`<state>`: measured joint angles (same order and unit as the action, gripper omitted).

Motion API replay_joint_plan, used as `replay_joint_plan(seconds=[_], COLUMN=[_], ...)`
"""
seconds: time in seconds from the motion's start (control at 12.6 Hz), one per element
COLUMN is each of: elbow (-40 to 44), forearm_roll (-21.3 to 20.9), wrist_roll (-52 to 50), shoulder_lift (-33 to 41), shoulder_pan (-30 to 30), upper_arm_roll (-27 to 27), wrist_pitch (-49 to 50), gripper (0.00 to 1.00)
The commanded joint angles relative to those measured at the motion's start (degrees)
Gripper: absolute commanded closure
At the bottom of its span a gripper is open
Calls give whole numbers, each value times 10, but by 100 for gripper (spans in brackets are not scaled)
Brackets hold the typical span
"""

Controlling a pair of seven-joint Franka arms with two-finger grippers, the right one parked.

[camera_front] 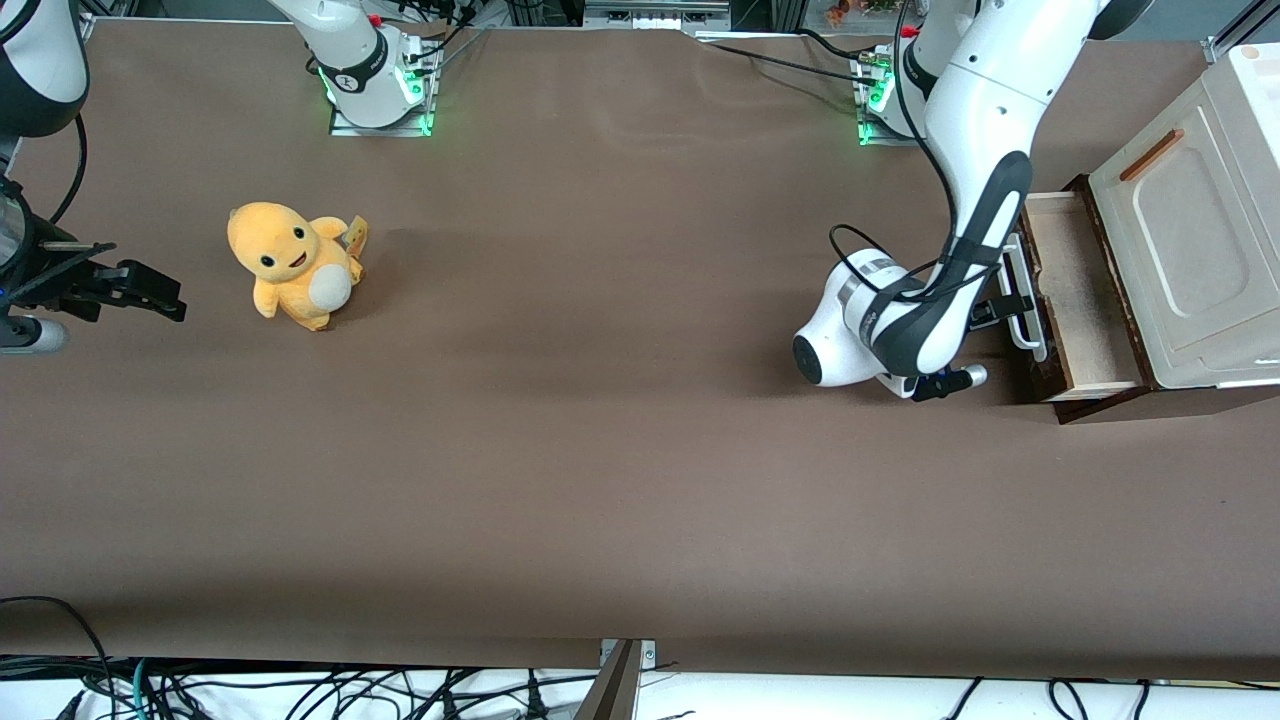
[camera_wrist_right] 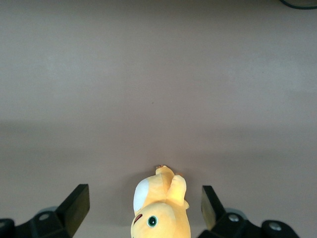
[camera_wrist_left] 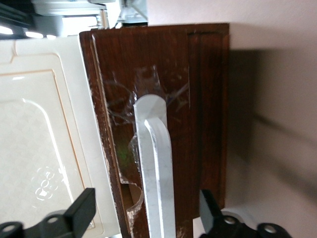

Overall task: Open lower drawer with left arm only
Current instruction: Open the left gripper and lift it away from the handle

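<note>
Plush toy (camera_front: 295,264) sits toward the parked arm's end of the desk (camera_front: 600,450). Left arm (camera_front: 930,280) reaches the lower drawer (camera_front: 1080,300), pulled partly out; hand (camera_wrist_left: 146,210) spread wide, straddling the handle (camera_wrist_left: 154,168).

A brown table (camera_front: 600,450) carries everything. The claw (camera_front: 1005,300) hangs low over it at the working arm's end, its fingers spread to either side of a white handle (camera_wrist_left: 153,168). Just beside the claw, a dark wooden cabinet (camera_front: 1150,405) rests on the table. Well apart from the claw, toward the parked arm's end, sits an orange plush toy (camera_front: 293,264).
</note>
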<state>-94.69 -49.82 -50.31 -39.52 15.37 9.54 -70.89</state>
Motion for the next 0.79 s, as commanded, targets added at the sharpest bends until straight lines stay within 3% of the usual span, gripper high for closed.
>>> replay_joint_plan(seconds=[0.0,0.71], elbow=[69,260], forearm_roll=[42,140], wrist_roll=[61,182], shoulder_lift=[8,8], shoulder_pan=[4,6], upper_arm_roll=[-1,-1], wrist_pitch=[8,74], gripper=[0,0])
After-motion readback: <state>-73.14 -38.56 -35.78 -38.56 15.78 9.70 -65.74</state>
